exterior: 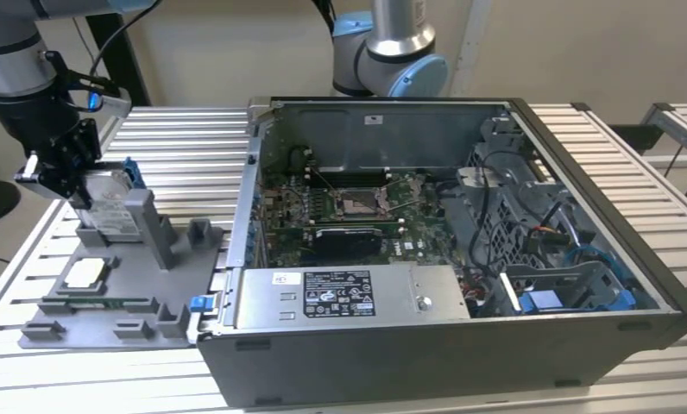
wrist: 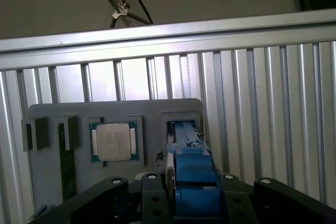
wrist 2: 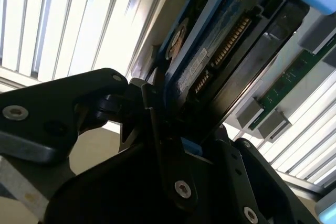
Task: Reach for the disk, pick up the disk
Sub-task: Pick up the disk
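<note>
The disk [exterior: 111, 205] stands on edge in a slot of the grey fixture tray [exterior: 148, 285] at the exterior view's left, its silver face and blue frame showing. My gripper [exterior: 81, 198] comes down on it from above, and its black fingers [wrist: 157, 187] press against both sides of the blue frame [wrist: 191, 182]. In the second wrist view the disk's underside [wrist 2: 215, 56], with its connector pins, runs up between the fingers [wrist 2: 157, 124]. The gripper is shut on the disk. The disk's lower end still reaches toward the slot [wrist: 181, 125].
The tray also holds a white-topped square chip [exterior: 85, 272] [wrist: 111, 141] and a green memory stick [exterior: 96, 304] [wrist: 67, 156]. An open computer case [exterior: 436, 354] stands close on the exterior view's right. A second arm's base [exterior: 390, 52] rises behind it. The table is ribbed aluminium [wrist: 262, 93].
</note>
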